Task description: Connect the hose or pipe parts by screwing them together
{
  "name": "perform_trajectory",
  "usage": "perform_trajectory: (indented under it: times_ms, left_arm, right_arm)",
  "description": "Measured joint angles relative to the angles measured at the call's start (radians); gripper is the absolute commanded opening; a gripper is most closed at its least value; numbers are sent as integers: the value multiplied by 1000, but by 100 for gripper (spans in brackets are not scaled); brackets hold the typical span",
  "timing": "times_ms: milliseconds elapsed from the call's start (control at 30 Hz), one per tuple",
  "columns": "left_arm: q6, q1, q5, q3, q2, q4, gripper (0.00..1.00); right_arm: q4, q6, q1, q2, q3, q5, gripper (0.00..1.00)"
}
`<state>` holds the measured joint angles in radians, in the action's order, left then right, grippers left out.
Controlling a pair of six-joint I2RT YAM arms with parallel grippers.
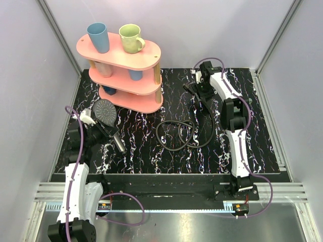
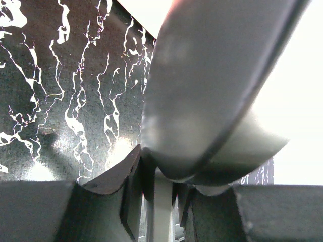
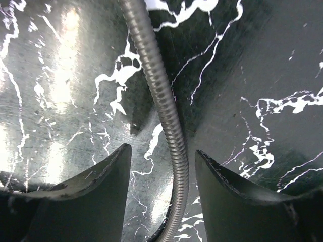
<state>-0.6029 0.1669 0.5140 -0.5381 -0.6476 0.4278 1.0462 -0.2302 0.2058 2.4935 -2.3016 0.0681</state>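
Note:
The dark grey shower head (image 1: 105,112) is at the left of the marbled table, its dotted face up and its handle (image 1: 119,143) slanting down-right. My left gripper (image 1: 102,129) is shut on the handle just below the head. In the left wrist view the shower head (image 2: 212,85) fills part of the frame above the left gripper (image 2: 159,174). The black hose (image 1: 176,134) lies looped mid-table, with one end running up to my right gripper (image 1: 193,91). In the right wrist view the ribbed hose (image 3: 160,96) passes between the open right gripper (image 3: 162,151) without touching either finger.
A pink three-tier shelf (image 1: 149,54) stands at the back left, close behind the shower head. It carries a blue cup (image 1: 98,37) and a green mug (image 1: 131,39) on top, with more cups on its lower tiers. Grey walls enclose the table on three sides.

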Motion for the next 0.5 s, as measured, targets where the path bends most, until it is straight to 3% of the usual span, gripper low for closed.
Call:
perform_trajectory:
  times_ms: [200, 300, 433, 500]
  left_arm:
    - [0, 0, 0, 0, 0, 0, 0]
    - [0, 0, 1, 0, 0, 0, 0]
    - [0, 0, 1, 0, 0, 0, 0]
    - [-1, 0, 1, 0, 0, 0, 0]
  right_arm:
    - [6, 6, -6, 0, 51, -15, 56]
    - [6, -8, -6, 0, 54, -13, 43]
    - [-6, -38, -7, 0, 58, 10, 17]
    - [-14, -42, -8, 0, 59, 33, 9]
